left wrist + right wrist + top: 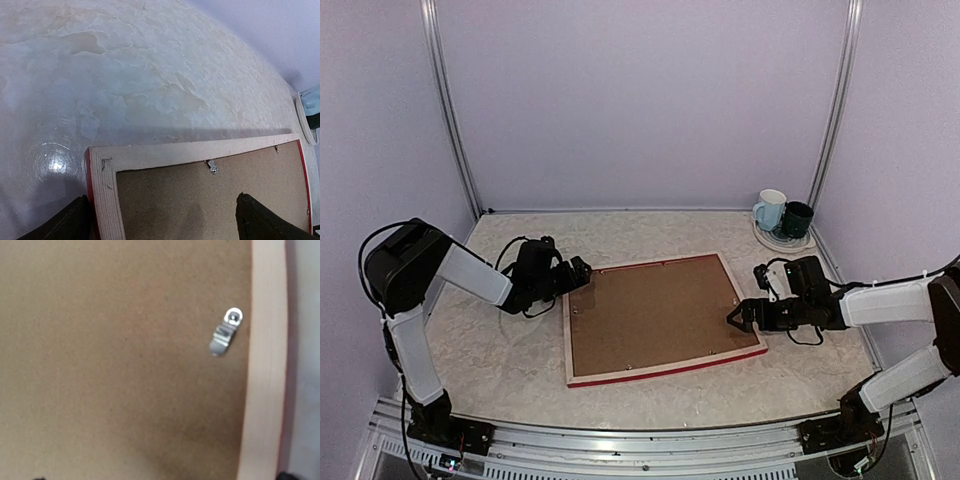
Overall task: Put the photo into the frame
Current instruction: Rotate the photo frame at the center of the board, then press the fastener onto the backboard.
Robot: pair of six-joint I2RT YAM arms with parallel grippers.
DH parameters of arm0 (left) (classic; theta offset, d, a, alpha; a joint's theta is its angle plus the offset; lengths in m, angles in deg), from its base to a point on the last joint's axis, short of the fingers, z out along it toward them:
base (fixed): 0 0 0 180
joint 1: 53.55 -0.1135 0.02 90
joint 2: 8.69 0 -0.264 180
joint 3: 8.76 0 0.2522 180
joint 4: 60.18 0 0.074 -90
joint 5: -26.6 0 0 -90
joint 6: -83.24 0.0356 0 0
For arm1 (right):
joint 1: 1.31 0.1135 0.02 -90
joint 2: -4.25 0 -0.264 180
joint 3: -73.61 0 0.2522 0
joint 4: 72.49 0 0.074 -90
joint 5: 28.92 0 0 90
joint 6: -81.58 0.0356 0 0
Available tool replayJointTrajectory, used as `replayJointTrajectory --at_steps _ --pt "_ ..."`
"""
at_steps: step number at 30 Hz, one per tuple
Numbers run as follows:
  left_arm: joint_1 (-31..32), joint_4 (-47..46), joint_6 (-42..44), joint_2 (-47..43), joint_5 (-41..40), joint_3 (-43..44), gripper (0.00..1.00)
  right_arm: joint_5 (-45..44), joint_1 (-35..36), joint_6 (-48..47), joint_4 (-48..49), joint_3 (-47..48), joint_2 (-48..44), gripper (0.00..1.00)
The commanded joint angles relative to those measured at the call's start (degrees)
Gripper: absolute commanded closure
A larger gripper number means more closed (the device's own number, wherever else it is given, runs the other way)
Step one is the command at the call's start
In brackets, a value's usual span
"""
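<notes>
The frame [567, 338] lies face down on the table, pale wood back up with a red edge showing, and the brown backing board [650, 315] sits inside it. The photo is hidden. My left gripper [582, 272] is open at the frame's far left corner; in the left wrist view [162, 222] one finger is outside the frame [200, 150] and the other is over the board [200, 200]. My right gripper [745, 318] is open above the frame's right side; the right wrist view [160, 477] shows the board [125, 340], a metal clip [225, 338] and the frame rail [265, 365].
A pale blue mug [770, 209] and a dark green mug [796, 219] stand on a plate [782, 241] at the back right corner. Another metal clip [212, 167] sits on the frame's far rail. Walls enclose the table on three sides.
</notes>
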Motion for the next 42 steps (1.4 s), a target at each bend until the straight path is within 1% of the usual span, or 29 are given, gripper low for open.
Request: replayJointTrajectory --at_steps 1,8,11,14,17,22,25,31,42 --pt "0.44 -1.27 -0.04 -0.96 9.37 0.79 0.01 -0.72 1.57 -2.21 0.19 2.97 -2.16 0.01" --pt "0.48 3.52 3.22 -9.18 9.8 -2.31 0.01 -7.58 0.37 -5.46 -6.22 10.57 -1.08 0.01" --pt "0.54 4.38 3.83 -14.07 10.47 -5.05 0.01 -8.42 -0.54 -5.35 -6.62 12.54 -1.44 0.01" --pt "1.14 6.92 5.02 -18.63 9.97 -6.9 0.01 -10.07 -0.83 -4.0 -4.84 12.36 -2.2 0.01" --pt "2.41 10.11 5.77 -23.35 7.48 -8.45 0.01 -13.34 -1.07 -2.84 -2.98 10.54 -2.09 0.01" --pt "6.83 15.29 6.09 -28.32 2.19 -10.87 0.01 -14.27 -2.15 -0.71 1.35 6.66 -1.78 0.01" --pt "7.95 17.11 5.61 -29.06 1.15 -12.31 0.01 -14.8 -2.3 0.21 4.44 3.79 -2.29 0.01" --pt "9.32 16.33 2.74 -27.55 0.5 -14.32 0.01 -15.35 -2.37 0.34 7.11 1.18 -3.07 0.01" --pt "15.23 14.1 -2.54 -17.44 -2.96 -12.79 0.01 -13.41 -2.46 0.54 9.21 0.73 -1.26 0.01"
